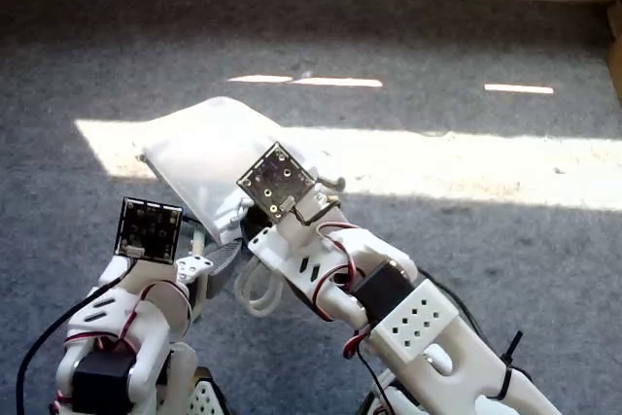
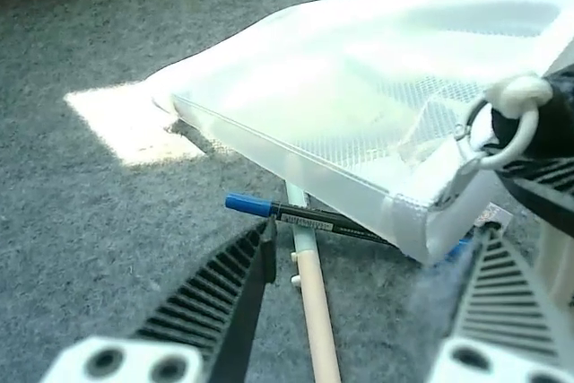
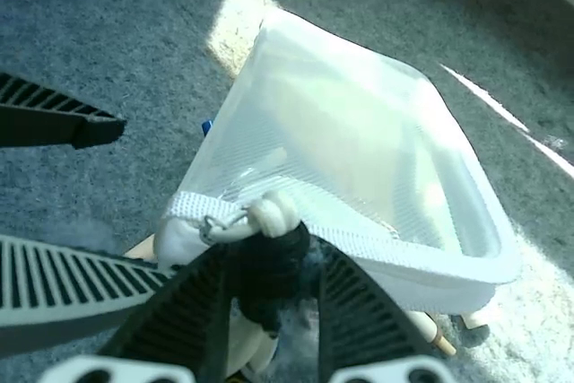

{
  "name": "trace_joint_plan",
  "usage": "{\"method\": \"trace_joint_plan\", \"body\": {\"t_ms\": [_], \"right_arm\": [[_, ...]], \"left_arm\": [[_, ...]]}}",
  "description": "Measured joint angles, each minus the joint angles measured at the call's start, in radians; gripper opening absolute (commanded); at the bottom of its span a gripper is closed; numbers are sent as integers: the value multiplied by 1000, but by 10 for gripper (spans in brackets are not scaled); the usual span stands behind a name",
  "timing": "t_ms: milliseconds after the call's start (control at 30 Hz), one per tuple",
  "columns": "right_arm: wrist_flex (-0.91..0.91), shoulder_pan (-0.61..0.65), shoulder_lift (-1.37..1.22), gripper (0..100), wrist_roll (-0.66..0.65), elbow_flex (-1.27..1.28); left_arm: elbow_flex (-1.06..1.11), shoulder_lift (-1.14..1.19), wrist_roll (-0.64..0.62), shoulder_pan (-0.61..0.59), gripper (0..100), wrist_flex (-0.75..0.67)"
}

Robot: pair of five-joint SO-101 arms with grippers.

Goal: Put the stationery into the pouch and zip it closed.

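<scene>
around: i see a grey, felt-like worktop [image 1: 466,269] with a broad sunlit band [image 1: 486,167] across it.
pouch: the pouch [image 1: 199,157] is white mesh and is held up off the worktop at its near end, its far half in the sun and its near corner towards both arms.
in the way: from the high view, the right arm's camera block [image 1: 277,182] sits over the pouch's near end and covers part of it.
right gripper: my right gripper [image 3: 267,262] is clamped onto the pouch's near corner. it sits just beside the zip pull [image 3: 269,217], a white bead on a small metal ring.
left gripper: my left gripper [image 2: 378,232] is spread wide with nothing in it. it is well above the worktop, just beside the same corner.
stationery: a pen [image 2: 296,215] with a blue cap and black barrel lies on the worktop outside the pouch. a wooden stick [image 2: 312,298] with a pale green upper part crosses it.
hidden: the pen's far end runs under the pouch corner and is cut off there. the stick's upper end also goes beneath the pouch. i can't tell how far the zip is drawn. through the mesh i only make out pale, blurred shapes, so i can't say what is inside. the dark mass between the right gripper's tips is hard to read.
</scene>
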State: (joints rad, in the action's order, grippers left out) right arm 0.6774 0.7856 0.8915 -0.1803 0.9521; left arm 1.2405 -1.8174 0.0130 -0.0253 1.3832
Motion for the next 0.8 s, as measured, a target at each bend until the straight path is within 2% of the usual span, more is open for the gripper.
{"method": "trace_joint_plan", "body": {"t_ms": [200, 500, 800], "right_arm": [[0, 0, 2, 5, 0, 5], [0, 0, 3, 5, 0, 6], [0, 2, 2, 5, 0, 6]], "left_arm": [[9, 0, 0, -112, 293, -40], [9, 0, -3, -118, 183, -46], [41, -2, -5, -117, 114, -77]]}}
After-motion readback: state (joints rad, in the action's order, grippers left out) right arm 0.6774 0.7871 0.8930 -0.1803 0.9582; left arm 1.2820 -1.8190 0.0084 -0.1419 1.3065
